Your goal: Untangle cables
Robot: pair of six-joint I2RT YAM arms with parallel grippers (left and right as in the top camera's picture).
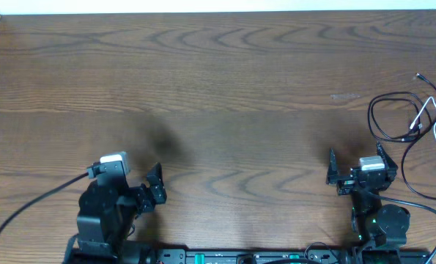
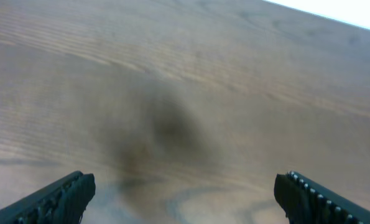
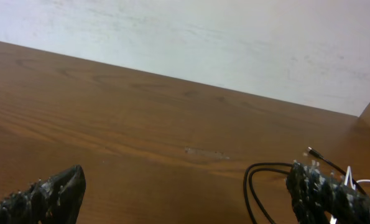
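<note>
One big brown wooden surface (image 1: 218, 81) is seen, with wavy grain lines all over it. A pale wall (image 3: 203, 37) is seen behind its far edge. Two black arms are counted at the near edge. The left arm (image 1: 100, 216) is placed near 7 o'clock and the right arm (image 1: 382, 220) near 5 o'clock. Two fingers are carried by each arm. The left fingers (image 1: 157, 185) are spread wide apart, and nothing is held. The right fingers (image 1: 357, 158) are spread wide too, with only bare wood between them. Two thin cables are counted at 3 o'clock, by the edge. The black cable (image 1: 371, 116) is laid in loops. The white cable (image 1: 425, 111) is laid across those loops.
</note>
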